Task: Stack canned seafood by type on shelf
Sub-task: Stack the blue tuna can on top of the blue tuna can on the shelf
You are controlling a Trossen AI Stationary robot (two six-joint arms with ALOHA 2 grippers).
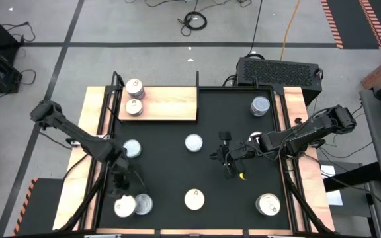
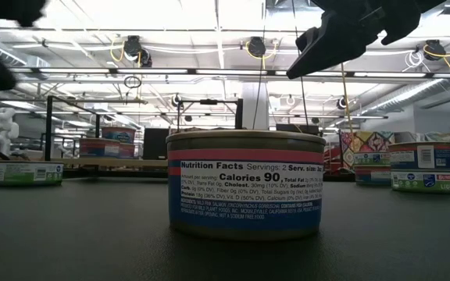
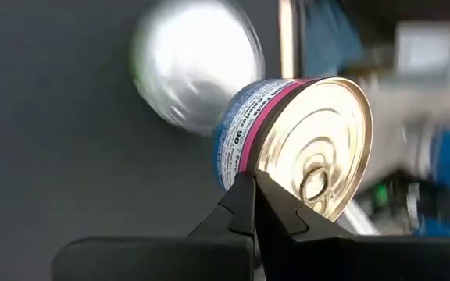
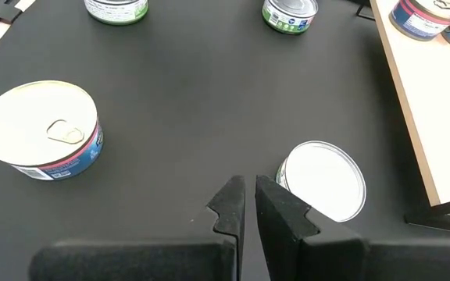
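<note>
In the high view's lower left, the left gripper (image 1: 120,180) is too dark to read; its wrist view shows fingers (image 3: 244,207) gripping the rim of a pink-banded can (image 3: 295,144). The right gripper (image 4: 246,204) is closed and empty.

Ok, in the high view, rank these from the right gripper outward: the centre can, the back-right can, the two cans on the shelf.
1. Centre can, just left of the right gripper.
2. Back-right can, near the mat's far right corner.
3. Shelf cans, on the shelf at far left; too close to each other to split.
</note>
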